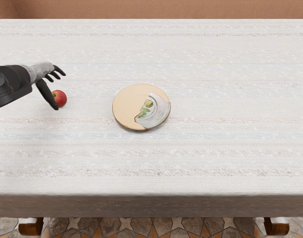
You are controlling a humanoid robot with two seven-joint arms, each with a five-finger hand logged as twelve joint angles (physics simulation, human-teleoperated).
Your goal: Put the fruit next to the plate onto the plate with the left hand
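A small red apple (60, 97) lies on the pale tablecloth, well to the left of the plate. The plate (129, 104) is round, tan with a pale grey part and a leaf motif, and sits near the table's middle with nothing on it. My left hand (50, 85) comes in from the left edge and hovers just left of and above the apple. Its dark fingers (47, 94) are spread, the thumb reaching down beside the fruit, and nothing is grasped. The right arm does not show.
The table (215, 148) stretches wide under a whitish cloth, with its front edge near the bottom of the picture. Tiled floor and table feet show below it.
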